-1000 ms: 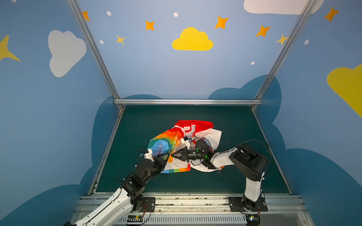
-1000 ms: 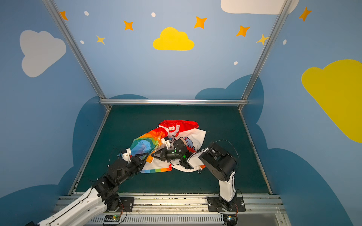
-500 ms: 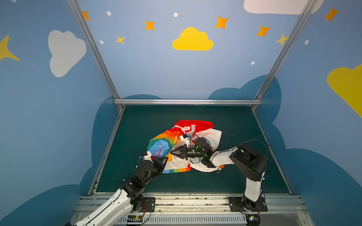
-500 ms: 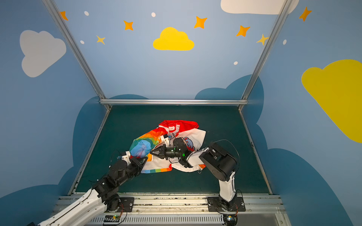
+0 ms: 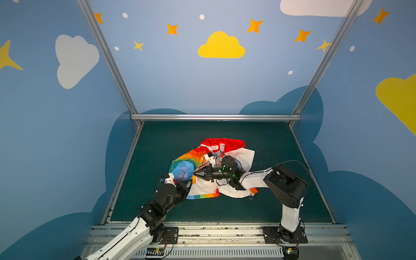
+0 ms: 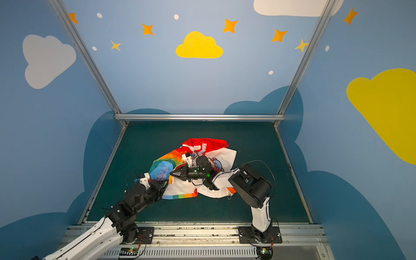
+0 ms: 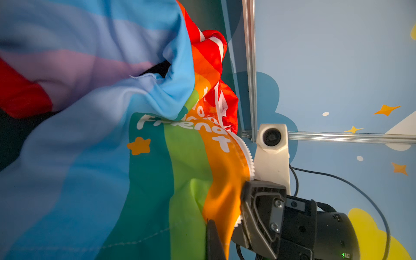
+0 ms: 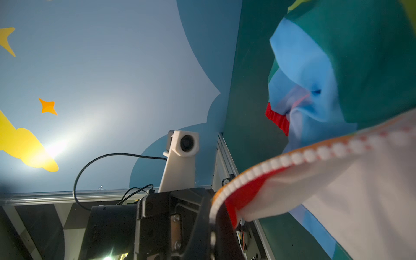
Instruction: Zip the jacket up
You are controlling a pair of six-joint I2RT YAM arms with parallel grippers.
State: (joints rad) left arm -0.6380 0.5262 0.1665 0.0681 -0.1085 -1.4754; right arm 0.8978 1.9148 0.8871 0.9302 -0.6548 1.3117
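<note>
Left jaws and right jaws, nearly tip to tip, pinch the toothed edge [image 7: 246,155] of the jacket [image 5: 186,162]; its ring pull [image 5: 250,197] lies well to the right of right jaws.

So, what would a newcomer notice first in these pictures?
The rainbow jacket lies crumpled open in the middle of the green table, white lining showing. At its left side the left gripper and right gripper meet, both shut on its white zipper edge. Behind, a yellow cloud is painted on the blue wall.

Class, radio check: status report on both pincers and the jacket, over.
Left pincer and right pincer shut on jacket edge. Zipper open, ring pull lying free. Nothing blocking.
</note>
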